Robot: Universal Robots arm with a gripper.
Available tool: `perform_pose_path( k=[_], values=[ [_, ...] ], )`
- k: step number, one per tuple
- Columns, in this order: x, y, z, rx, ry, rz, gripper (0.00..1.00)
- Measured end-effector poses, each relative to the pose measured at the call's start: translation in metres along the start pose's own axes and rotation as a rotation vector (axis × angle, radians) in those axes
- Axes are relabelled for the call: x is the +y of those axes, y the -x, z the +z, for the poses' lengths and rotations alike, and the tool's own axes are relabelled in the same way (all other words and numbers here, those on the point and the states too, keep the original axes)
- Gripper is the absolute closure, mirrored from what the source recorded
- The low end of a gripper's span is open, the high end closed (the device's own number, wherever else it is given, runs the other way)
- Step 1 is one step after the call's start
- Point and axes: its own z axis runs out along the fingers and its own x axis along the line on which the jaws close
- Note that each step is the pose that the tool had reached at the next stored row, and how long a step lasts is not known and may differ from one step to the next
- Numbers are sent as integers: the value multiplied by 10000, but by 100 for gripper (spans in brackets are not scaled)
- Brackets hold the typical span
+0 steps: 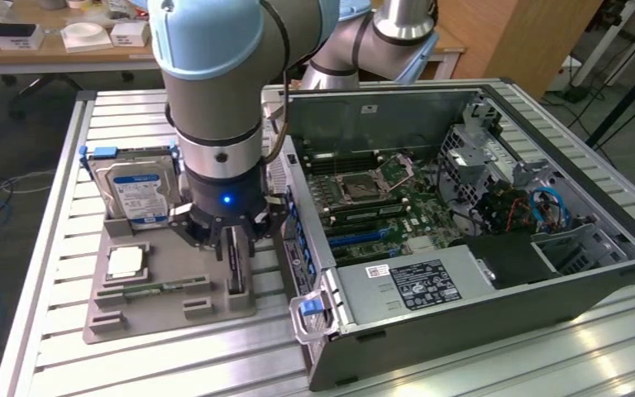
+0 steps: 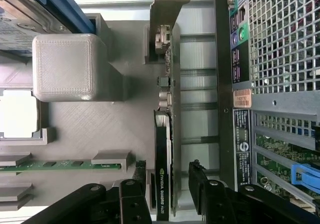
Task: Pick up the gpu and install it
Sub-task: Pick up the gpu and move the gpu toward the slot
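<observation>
We see the gripper spread wide, its fingers on either side of the gpu with gaps showing, gripping nothing. The gpu stands on edge in the grey holder, beside the open computer case.

A silver table of grooved aluminium slats carries everything. Two things lie directly on it. Toward the exterior view's left sits a flat grey 3D-printed fixture tray with raised blocks and slots. Toward the exterior view's right, a black desktop computer case lies on its side with the open side up. In the wrist view, a narrow strip of bare slats separates the tray from the case's perforated rear panel.
</observation>
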Motion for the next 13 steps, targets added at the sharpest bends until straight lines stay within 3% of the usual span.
perform_pose_path(
  k=[8, 13],
  values=[
    [77, -38, 40, -1, 1, 1, 53],
    [77, -43, 59, 1, -1, 0, 53]
  ],
)
